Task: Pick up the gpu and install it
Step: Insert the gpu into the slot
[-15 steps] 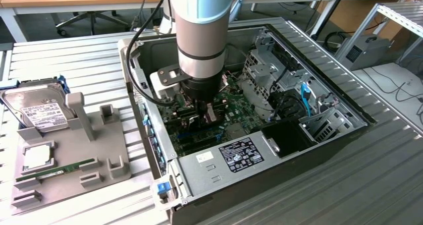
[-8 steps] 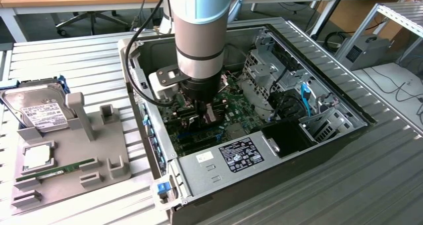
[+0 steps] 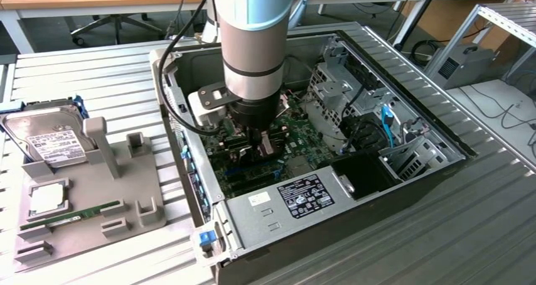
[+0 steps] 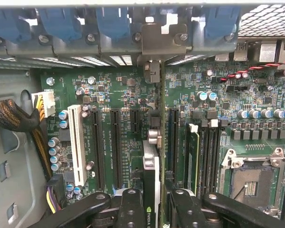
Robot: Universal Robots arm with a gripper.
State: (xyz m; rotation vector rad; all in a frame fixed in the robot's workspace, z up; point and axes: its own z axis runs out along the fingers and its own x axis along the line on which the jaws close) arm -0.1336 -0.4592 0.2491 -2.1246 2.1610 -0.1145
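Black two-finger gripper [image 4: 152, 209] is clamped on the gpu [image 4: 152, 161], a thin green card with black cooler face and silver metal end bracket, held edge-on inside the open grey PC case [image 3: 418, 172]. Card's long axis runs parallel to the black expansion slots [image 4: 115, 147] on the green motherboard [image 4: 261, 104], bracket end pointing at the rear slot openings under the blue plastic latches [image 4: 61, 21]; it sits over the slot row, whether seated I can't tell

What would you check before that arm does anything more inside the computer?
1. Card held: ok. The pincer grips the gpu edge-on.
2. Card over the motherboard: ok.
3. Bracket near the case's rear slot openings: ok.
4. Card seated in a slot: cannot tell.
5. Yellow-black cable bundle clear of the card: ok, it lies off to the side.
6. Hard drive outside the case: ok.
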